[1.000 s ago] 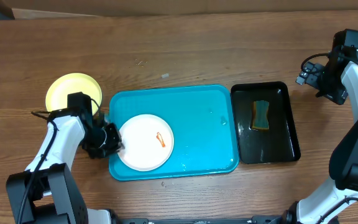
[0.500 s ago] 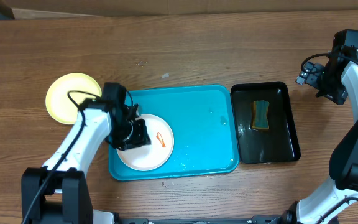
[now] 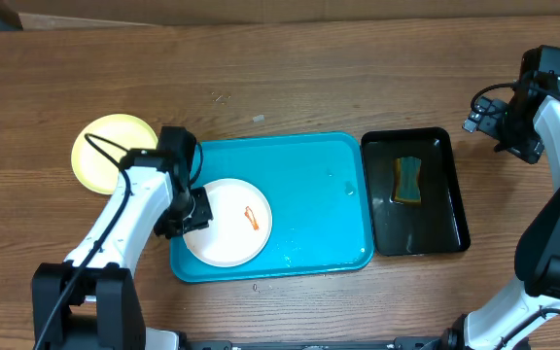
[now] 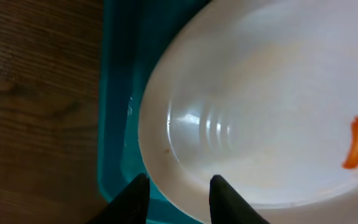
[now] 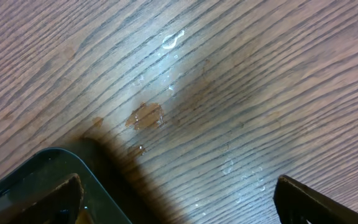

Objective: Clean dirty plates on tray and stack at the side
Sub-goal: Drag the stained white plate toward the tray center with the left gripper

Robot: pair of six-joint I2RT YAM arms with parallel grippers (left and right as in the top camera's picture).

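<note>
A white plate (image 3: 229, 222) with an orange smear (image 3: 252, 217) lies in the left half of the turquoise tray (image 3: 299, 165). My left gripper (image 3: 189, 211) hangs at the plate's left rim. In the left wrist view its jaws (image 4: 179, 178) stand a little apart astride the white plate's rim (image 4: 166, 180), one finger over the tray (image 4: 114, 124), the other over the plate. A pale yellow plate (image 3: 105, 148) rests on the table left of the tray. My right gripper (image 3: 508, 131) hovers wide open and empty (image 5: 179, 205) over bare wood.
A black tray (image 3: 450, 214) holding a sponge (image 3: 408, 180) sits right of the turquoise tray; its corner (image 5: 36, 180) shows under my right gripper. Water drops speckle the wood (image 5: 166, 43) there. The table's far edge runs along the top.
My left gripper swung from outside the tray's left edge onto the white plate, then eased back to its left rim, jaws slightly wider. The right arm held still.
</note>
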